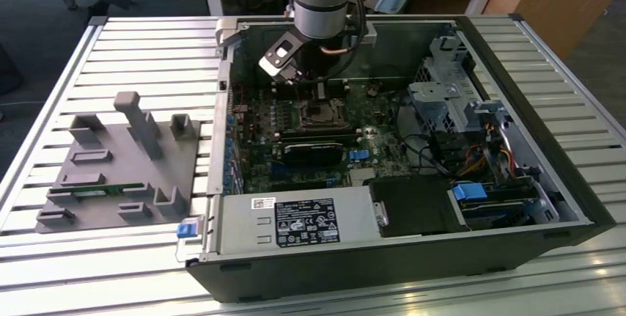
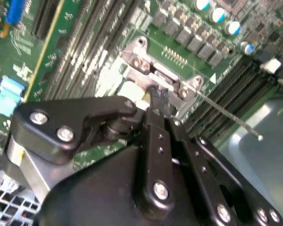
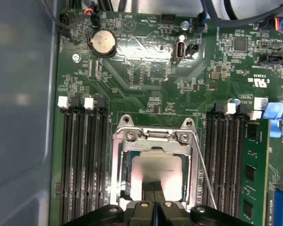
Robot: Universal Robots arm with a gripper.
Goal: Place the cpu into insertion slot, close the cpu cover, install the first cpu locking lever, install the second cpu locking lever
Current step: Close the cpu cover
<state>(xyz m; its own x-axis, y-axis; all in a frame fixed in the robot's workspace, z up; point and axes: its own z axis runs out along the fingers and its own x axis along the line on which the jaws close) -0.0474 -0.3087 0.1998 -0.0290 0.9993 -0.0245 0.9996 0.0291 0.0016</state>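
Two of the four steps appear done, as far as can be judged: the cpu [image 3: 156, 172] is seated in the insertion slot [image 1: 318, 116], toward the far side of the motherboard [image 3: 146, 61] inside the open case [image 1: 391, 272], and the cpu cover [image 3: 153, 135] is seen lying flat over it, the dull metal top showing through the window of the frame. The locking levers seem to be what is left. One thin wire lever [image 2: 228, 115] is seen beside the slot, and in the second wrist view it appears to stand up and away from the board (so it is judged not to be latched). Whether a second lever is locked cannot be told. The jaws are seen closed together, with no more than a hairline between them, and their tips are set at the edge of the cover. Whether anything thin is pinched there cannot be told.
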